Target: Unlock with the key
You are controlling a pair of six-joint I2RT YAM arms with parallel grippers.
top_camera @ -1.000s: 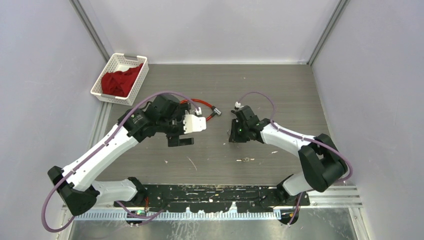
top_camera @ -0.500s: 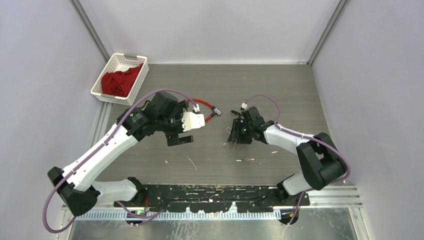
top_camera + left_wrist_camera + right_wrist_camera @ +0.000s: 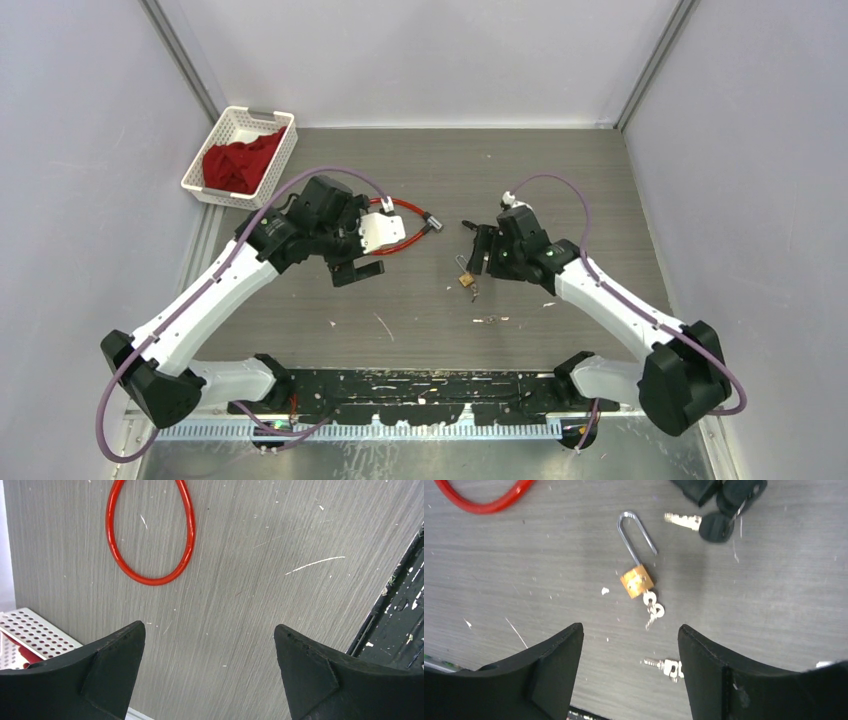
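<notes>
My right tool [image 3: 629, 628] hangs, jaws apart, over the padlock [image 3: 636, 580]. It lies on the bench [image 3: 774, 605] with the key [image 3: 653, 609] in its base and the shackle seemingly sprung. I should lift straight up, clear of it. Spare keys [image 3: 666, 666] lie near. My left tool [image 3: 210, 627] gapes by the red cable [image 3: 187, 530].

The right claw [image 3: 629, 630] has parted its jaws and drawn back from the padlock [image 3: 637, 581], which now lies free on the counter [image 3: 774, 590]. The right arm's elbow has swung outward. The left claw [image 3: 210, 630] has shifted slightly to the left.
</notes>
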